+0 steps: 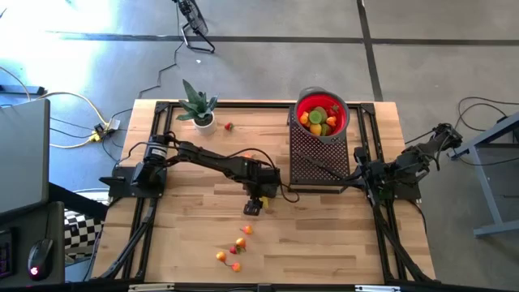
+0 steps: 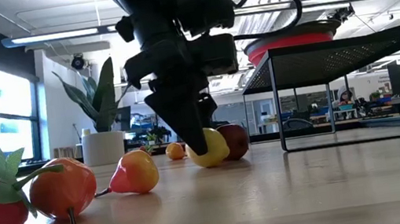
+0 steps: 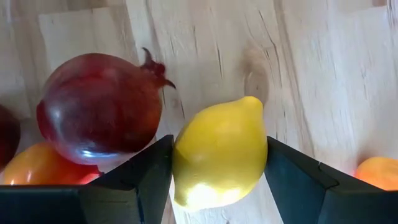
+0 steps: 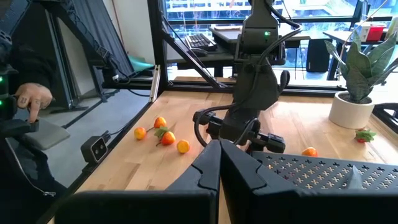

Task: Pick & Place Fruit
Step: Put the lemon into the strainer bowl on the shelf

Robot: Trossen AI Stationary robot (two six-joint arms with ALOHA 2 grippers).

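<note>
My left gripper (image 1: 254, 207) is down at the table's middle, and its fingers stand on either side of a yellow lemon (image 3: 217, 158). Right beside the lemon lie a dark red pomegranate (image 3: 99, 109) and an orange-red fruit (image 3: 43, 168). In the low view the lemon (image 2: 209, 149) and the pomegranate (image 2: 234, 140) sit on the tabletop. More small fruits (image 1: 235, 247) lie toward the near edge. A red bowl (image 1: 345, 122) holding several fruits stands on a black mesh stand (image 1: 316, 158). My right gripper (image 4: 217, 165) is shut and waits at the table's right side. My left gripper pinches the lemon between its two fingers, one on each of its flanks (image 3: 177, 162), about midway along its length. The fingers come from above, pointing down. The lemon's underside rests on the table (image 2: 212, 163).
A potted spiky plant (image 1: 199, 107) stands at the far left, with a strawberry (image 1: 229, 126) beside it. A strawberry, a tomato and a pear lie close to the low camera (image 2: 60, 188). A person's hand (image 4: 31, 99) shows beyond the table. Bare wood lies right of the near fruits.
</note>
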